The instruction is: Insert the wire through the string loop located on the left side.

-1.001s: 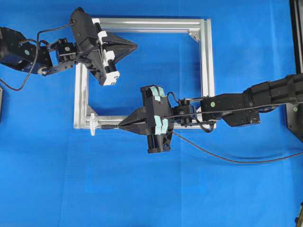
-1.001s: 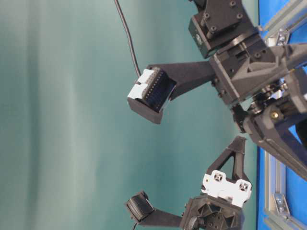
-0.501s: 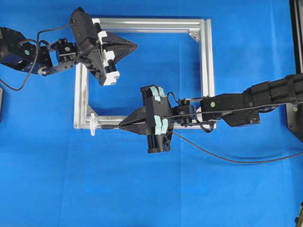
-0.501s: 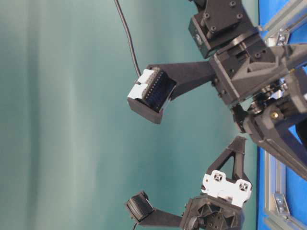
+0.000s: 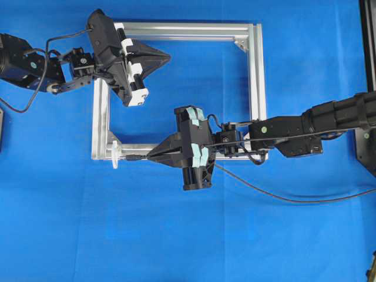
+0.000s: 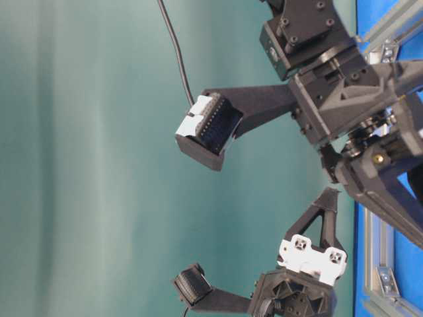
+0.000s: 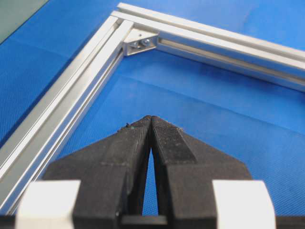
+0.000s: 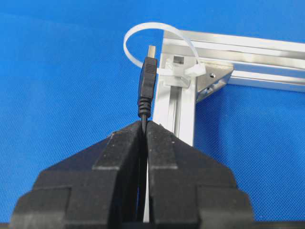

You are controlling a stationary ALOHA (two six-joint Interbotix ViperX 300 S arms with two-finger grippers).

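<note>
My right gripper (image 5: 150,157) (image 8: 144,123) is shut on the wire (image 5: 282,199), just behind its black plug (image 8: 147,81). The plug's metal tip points at the whitish string loop (image 8: 157,36) (image 5: 114,154), fixed at the frame's near-left corner, and stands just short of it. The silver aluminium frame (image 5: 254,88) lies flat on the blue cloth. Over the frame's upper left part my left gripper (image 5: 167,57) (image 7: 151,119) hangs shut, with nothing between its fingers. The rest of the wire trails off to the right across the cloth.
A triangular corner bracket (image 7: 140,43) sits in the frame corner ahead of the left gripper. A second bracket (image 8: 213,78) sits beside the loop's mount. Bare blue cloth (image 5: 176,235) spreads in front of the frame. A silver rail (image 5: 367,41) runs along the right edge.
</note>
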